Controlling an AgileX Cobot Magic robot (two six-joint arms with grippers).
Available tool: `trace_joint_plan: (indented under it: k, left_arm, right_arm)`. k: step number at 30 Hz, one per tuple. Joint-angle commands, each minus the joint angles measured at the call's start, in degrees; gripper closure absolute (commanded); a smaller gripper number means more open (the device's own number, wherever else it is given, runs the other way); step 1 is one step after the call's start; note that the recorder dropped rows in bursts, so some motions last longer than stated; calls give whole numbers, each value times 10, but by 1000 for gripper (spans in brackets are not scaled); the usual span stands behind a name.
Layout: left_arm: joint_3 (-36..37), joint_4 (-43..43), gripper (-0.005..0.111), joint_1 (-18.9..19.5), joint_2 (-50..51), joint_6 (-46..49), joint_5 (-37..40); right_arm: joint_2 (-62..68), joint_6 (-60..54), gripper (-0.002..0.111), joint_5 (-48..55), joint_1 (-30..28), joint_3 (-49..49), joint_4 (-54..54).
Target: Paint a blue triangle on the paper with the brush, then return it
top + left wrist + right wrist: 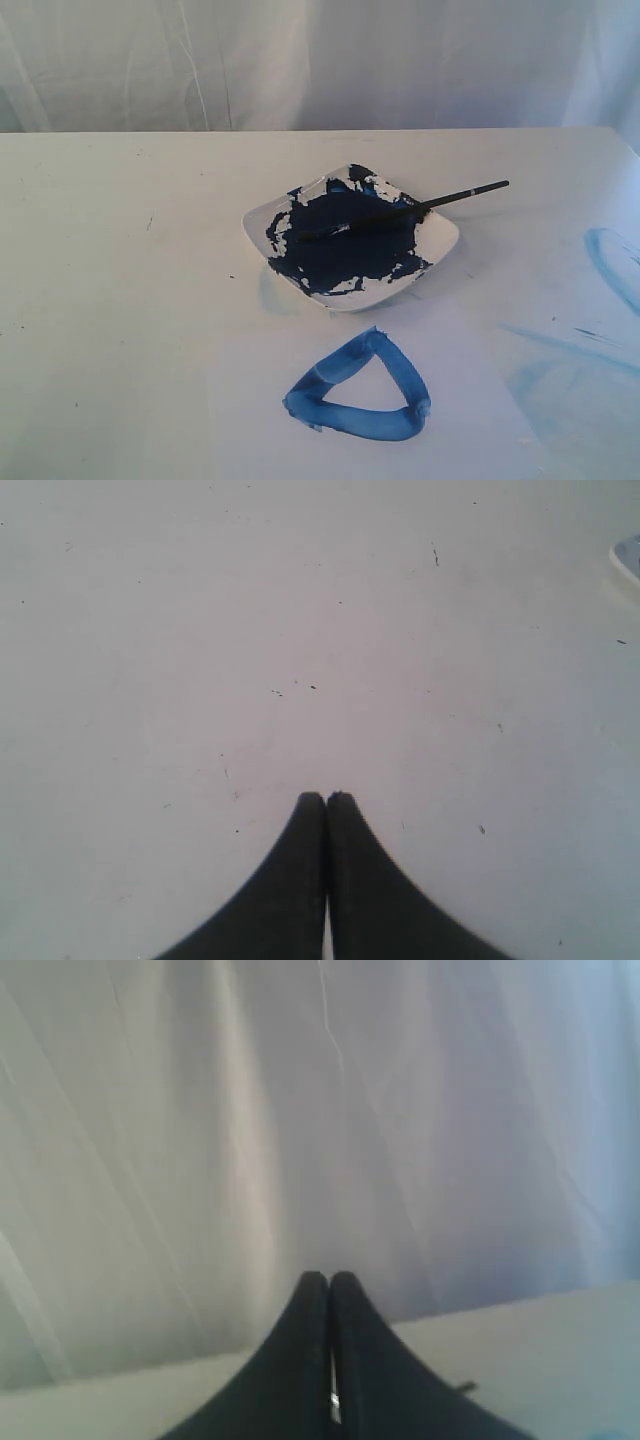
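Blue paint, medium tone, thick stroke: the blue triangle (pixel 365 422) is a closed outline with rounded corners and a white centre. It sits on the plain white rectangular paper (pixel 455 380), near the front edge of the exterior view, just in front of the dish. The paper's edges are hard to make out against the table.

The thin black-handled brush (pixel 400 212) lies across the white square shallow dish (pixel 443 247). Its bristle end is down in the paint. The handle crosses the dish's right rim and sticks out past it, over the table. No gripper touches it.

Dish contents: a dark navy paint pool (pixel 345 245) covers most of the floor, with ragged edges and white showing at the rim. The brush is the only other thing in it.

The dish and paper rest on the white table (pixel 120 300). Faint pale-blue smears (pixel 610 260) mark the table at the right, well apart from the triangle. A white draped curtain (pixel 300 60) hangs behind.

The left gripper (pixel 327 798) has its black fingers pressed together with nothing between them, above bare speckled table. A corner of the dish (pixel 630 555) shows at the frame edge.

The right gripper (pixel 330 1278) has its fingers closed tight, also empty. It points at the curtain (pixel 200 1110), with the table edge below.
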Motion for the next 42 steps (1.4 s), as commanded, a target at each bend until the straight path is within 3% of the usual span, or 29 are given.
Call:
trace_joint_plan:
  k: [1, 5, 6, 12, 18, 23, 28, 36, 42]
  left_arm:
    - [2, -3, 107, 1, 1, 0, 3]
    - [2, -3, 107, 1, 1, 0, 3]
    - [2, -3, 107, 1, 1, 0, 3]
    - [2, 0, 107, 1, -1, 0, 3]
    - [2, 0, 107, 1, -1, 0, 3]
    - [2, 0, 107, 1, -1, 0, 3]
    - [2, 0, 107, 1, -1, 0, 3]
    - [2, 0, 107, 1, -1, 0, 3]
    - [2, 0, 107, 1, -1, 0, 3]
  right_arm:
    - [-53, -157, 108, 0, 1, 148, -25]
    - [-131, -164, 108, 2, 1, 346, -25]
    - [-131, -163, 108, -11, 0, 353, -24]
    - [-131, -160, 108, -105, 0, 353, -21]
    - [-131, -160, 108, -91, -15, 353, -22]
    - [-131, -160, 108, -23, -81, 353, -63]
    - [-131, -159, 108, -20, -81, 353, -67]
    - [-131, 21, 108, -20, -50, 353, -155]
    - [-131, 32, 108, -24, -48, 353, -162]
